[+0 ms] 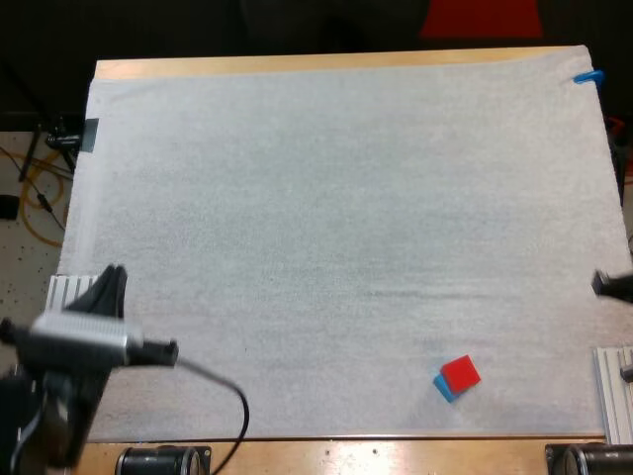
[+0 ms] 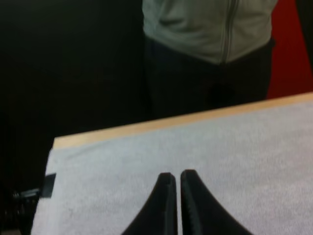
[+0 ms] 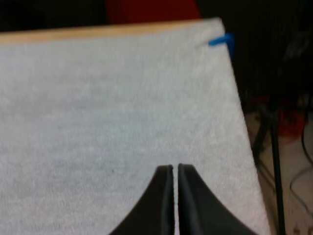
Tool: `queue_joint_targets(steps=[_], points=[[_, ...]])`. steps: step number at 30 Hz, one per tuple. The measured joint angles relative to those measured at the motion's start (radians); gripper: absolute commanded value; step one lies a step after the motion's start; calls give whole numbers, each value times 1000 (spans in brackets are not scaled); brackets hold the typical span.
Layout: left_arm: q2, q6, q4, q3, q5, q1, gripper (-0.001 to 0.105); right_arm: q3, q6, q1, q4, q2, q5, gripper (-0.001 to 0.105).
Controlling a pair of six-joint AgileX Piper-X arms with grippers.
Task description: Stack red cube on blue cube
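The red cube (image 1: 460, 372) sits on top of the blue cube (image 1: 444, 388) near the mat's front right, a little askew so that a strip of blue shows at its lower left. My left gripper (image 1: 112, 274) hangs over the mat's front left corner, far from the cubes. In the left wrist view its fingers (image 2: 177, 174) are shut on nothing, tips together over bare mat. My right gripper (image 1: 601, 283) sits at the mat's right edge, behind and to the right of the stack. Its fingers (image 3: 175, 168) are also shut on nothing.
The white mat (image 1: 326, 218) covers most of the wooden table (image 1: 297, 64). A person's torso (image 2: 210, 29) stands beyond the table's far edge in the left wrist view. Metal rails (image 1: 613, 391) lie at the front corners.
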State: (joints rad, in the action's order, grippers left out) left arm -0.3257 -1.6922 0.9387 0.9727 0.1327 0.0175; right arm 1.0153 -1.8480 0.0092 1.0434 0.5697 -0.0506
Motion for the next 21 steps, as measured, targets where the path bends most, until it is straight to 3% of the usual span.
queue_joint_targets(steps=[12,17,21], points=[[334,2,75,-189,6,0,0,-210,0,0,37,-463,75,0],[340,2,147,-276,6,0,0,-284,9,0,57,-576,75,0],[340,23,180,-295,28,-5,0,-323,-3,0,101,-582,79,0]])
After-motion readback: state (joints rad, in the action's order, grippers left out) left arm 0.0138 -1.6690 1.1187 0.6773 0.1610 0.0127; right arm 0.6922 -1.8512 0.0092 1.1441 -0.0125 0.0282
